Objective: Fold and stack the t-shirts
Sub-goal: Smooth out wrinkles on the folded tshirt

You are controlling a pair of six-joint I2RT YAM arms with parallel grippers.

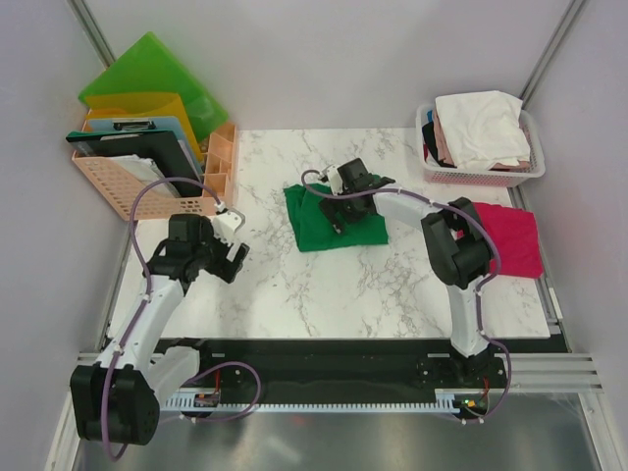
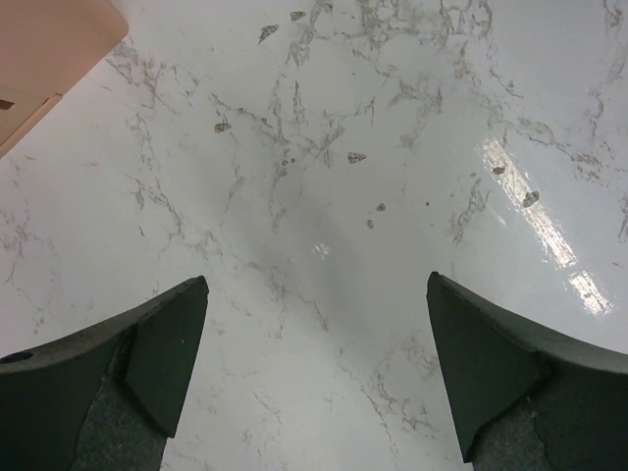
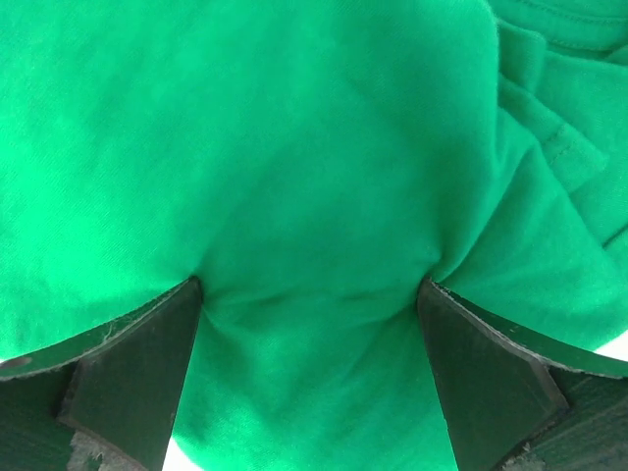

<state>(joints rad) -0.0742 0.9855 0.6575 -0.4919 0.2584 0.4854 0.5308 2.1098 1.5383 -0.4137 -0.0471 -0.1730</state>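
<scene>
Green t-shirt (image 1: pixel 314 228) is lying roughly folded into a square on the marble worktop (image 1: pixel 294 294), in the far-middle part.

Right gripper (image 1: pixel 339 210) is sitting on top of the green t-shirt, toward its far side. In the right wrist view, the right gripper (image 3: pixel 307 287) is standing with its jaws spread wide. Both fingertips (image 3: pixel 177 314) are pressing down into the green t-shirt (image 3: pixel 314 147), and the cloth is puckering into soft creases between them. The jaws are not closing on any fold. A hemmed edge is showing at the upper right of that view.

Left gripper (image 1: pixel 234 253) is hovering well to the left of the green t-shirt and nearer the arm bases. In the left wrist view, the left gripper (image 2: pixel 316 280) is gaping wide over bare worktop (image 2: pixel 324 128), holding nothing. A peach corner of the desk organizer (image 2: pixel 39 49) is showing at the upper left of that view.

Magenta-red t-shirt (image 1: pixel 515 240) is lying flat well to the right of the green t-shirt.

White laundry basket (image 1: pixel 481 178) is standing beyond and right of the green t-shirt. A white t-shirt (image 1: pixel 481 123) is heaped on top, and pale pink cloth (image 1: pixel 443 137) is showing beside it.

Peach desk organizer (image 1: pixel 147 186) is standing to the left of the green t-shirt, holding a green folder (image 1: pixel 147 74) and a clipboard (image 1: pixel 128 142).
</scene>
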